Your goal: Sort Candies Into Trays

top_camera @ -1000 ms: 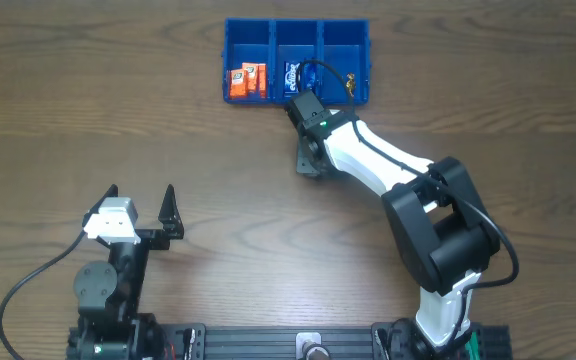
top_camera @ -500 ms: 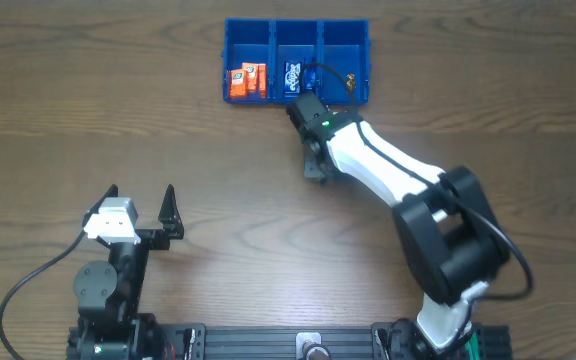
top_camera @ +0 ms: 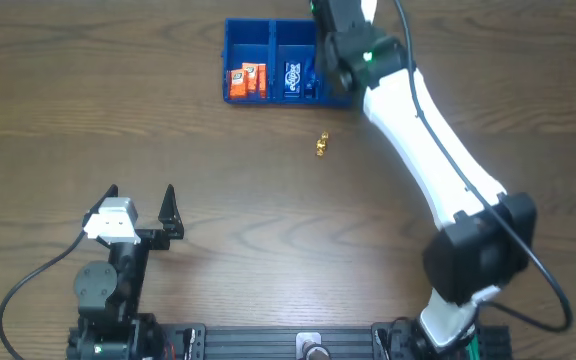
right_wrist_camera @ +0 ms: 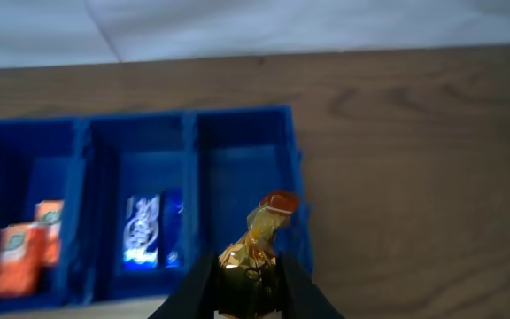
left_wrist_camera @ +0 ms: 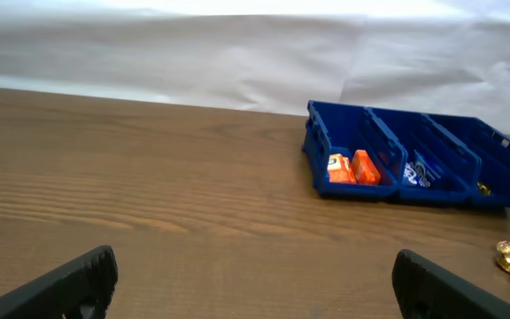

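Print shows on the wrappers, and "eclipse" can be read on a blue one. A blue tray [top_camera: 268, 25] with three compartments sits at the upper middle of the top view on a wooden table [top_camera: 118, 120]. Three orange candies [top_camera: 246, 82] lie in its left compartment. A blue candy [top_camera: 293, 77] lies in the middle one. In the left wrist view a small gold piece [left_wrist_camera: 483, 188] shows in the right compartment.

The right arm stretches from the lower right of the top view up to the tray's right end and covers much of the right compartment there. The right gripper [right_wrist_camera: 251, 292] is clamped on a gold-wrapped candy [right_wrist_camera: 253, 252], whose twisted orange-tinted tip stands upright. In the right wrist view this candy hangs in front of the right compartment's near wall. Whether it is directly over the compartment cannot be told.

A loose gold candy [top_camera: 322, 146] lies on the bare wood just below the tray, apart from it and from both arms.

The left gripper [top_camera: 140, 195] sits at the lower left of the top view. Its fingers [left_wrist_camera: 69, 283] are spread wide with nothing between them, well apart from the tray and the candies. A white backdrop [left_wrist_camera: 149, 53] runs behind the table's far edge.
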